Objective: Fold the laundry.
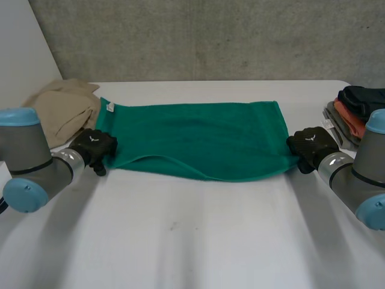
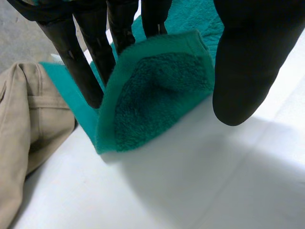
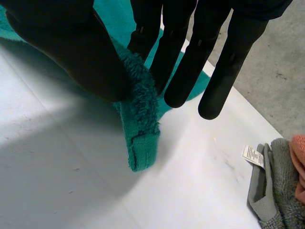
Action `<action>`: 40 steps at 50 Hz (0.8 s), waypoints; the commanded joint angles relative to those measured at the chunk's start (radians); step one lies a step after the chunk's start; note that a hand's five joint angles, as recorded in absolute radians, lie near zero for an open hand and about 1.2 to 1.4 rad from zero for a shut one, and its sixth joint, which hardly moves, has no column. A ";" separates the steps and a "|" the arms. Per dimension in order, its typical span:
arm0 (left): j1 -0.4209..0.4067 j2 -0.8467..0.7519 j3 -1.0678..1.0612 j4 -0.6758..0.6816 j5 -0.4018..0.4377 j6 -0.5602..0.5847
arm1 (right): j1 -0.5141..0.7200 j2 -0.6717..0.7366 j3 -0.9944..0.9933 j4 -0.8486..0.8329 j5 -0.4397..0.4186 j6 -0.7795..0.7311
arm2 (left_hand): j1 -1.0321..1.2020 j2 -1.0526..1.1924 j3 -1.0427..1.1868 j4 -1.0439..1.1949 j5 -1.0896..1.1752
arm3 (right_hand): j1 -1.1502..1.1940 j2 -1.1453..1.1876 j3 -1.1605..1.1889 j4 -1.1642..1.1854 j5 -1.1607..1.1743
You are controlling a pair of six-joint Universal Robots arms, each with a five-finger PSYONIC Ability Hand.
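A green towel (image 1: 198, 138) lies folded in half across the middle of the white table (image 1: 192, 241), its upper layer loose along the near edge. My left hand (image 1: 93, 146) is at the towel's near left corner. In the left wrist view that corner (image 2: 157, 100) stands up against my straight fingers (image 2: 81, 67), with the thumb (image 2: 243, 71) apart from the cloth, so the hand is open. My right hand (image 1: 310, 144) is at the near right corner. There the thumb (image 3: 71, 52) presses the towel's edge (image 3: 140, 129) against the fingers, pinching it.
A beige garment (image 1: 63, 111) lies crumpled at the table's back left, close beside my left hand (image 2: 24, 143). A stack of folded clothes (image 1: 355, 111), grey and orange, sits at the right edge; the grey piece (image 3: 276, 191) carries a white label (image 3: 252, 156).
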 commanded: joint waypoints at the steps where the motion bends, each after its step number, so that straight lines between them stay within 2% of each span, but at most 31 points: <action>1: 0.001 -0.021 0.048 -0.002 0.010 0.050 | 0.001 0.001 0.002 0.000 0.000 -0.007 | 0.203 0.206 0.206 0.202 0.202 | 0.279 0.214 0.204 0.196 0.214; 7: 0.000 -0.024 0.065 -0.005 0.026 0.059 | 0.003 0.005 0.001 -0.001 0.000 -0.011 | 0.312 0.314 0.315 0.311 0.311 | 0.279 0.214 0.204 0.196 0.214; 15: 0.006 0.007 0.042 -0.023 0.059 0.051 | 0.003 0.010 -0.010 0.009 0.000 -0.030 | 0.749 0.751 0.752 0.748 0.748 | 0.279 0.214 0.204 0.196 0.214; 21: 0.024 0.151 -0.071 -0.133 0.028 0.036 | -0.002 -0.036 -0.019 0.121 0.005 -0.102 | 0.749 0.752 0.752 0.748 0.748 | 0.279 0.214 0.204 0.196 0.214; 26: 0.078 0.375 -0.289 -0.302 0.051 0.025 | -0.057 -0.145 -0.001 0.428 0.017 -0.292 | 0.749 0.752 0.752 0.748 0.748 | 0.279 0.214 0.204 0.196 0.214; 27: 0.108 0.436 -0.356 -0.355 0.066 0.028 | -0.078 -0.171 0.014 0.524 0.023 -0.351 | 0.749 0.752 0.752 0.748 0.748 | 0.279 0.214 0.204 0.196 0.214; 31: 0.182 0.545 -0.490 -0.466 0.112 0.079 | -0.121 -0.222 0.083 0.730 0.026 -0.476 | 0.749 0.752 0.752 0.748 0.748 | 0.279 0.214 0.204 0.196 0.214; 34: 0.230 0.573 -0.554 -0.525 0.168 0.163 | -0.134 -0.237 0.122 0.754 0.025 -0.554 | 0.749 0.752 0.752 0.748 0.748 | 0.279 0.214 0.204 0.196 0.214; 37: 0.250 0.561 -0.548 -0.532 0.204 0.240 | -0.131 -0.222 0.127 0.700 0.031 -0.577 | 0.749 0.752 0.752 0.748 0.748 | 0.279 0.214 0.204 0.196 0.214; 40: 0.247 0.523 -0.506 -0.500 0.204 0.243 | -0.118 -0.187 0.091 0.636 0.043 -0.559 | 0.749 0.752 0.752 0.748 0.748 | 0.279 0.214 0.204 0.196 0.214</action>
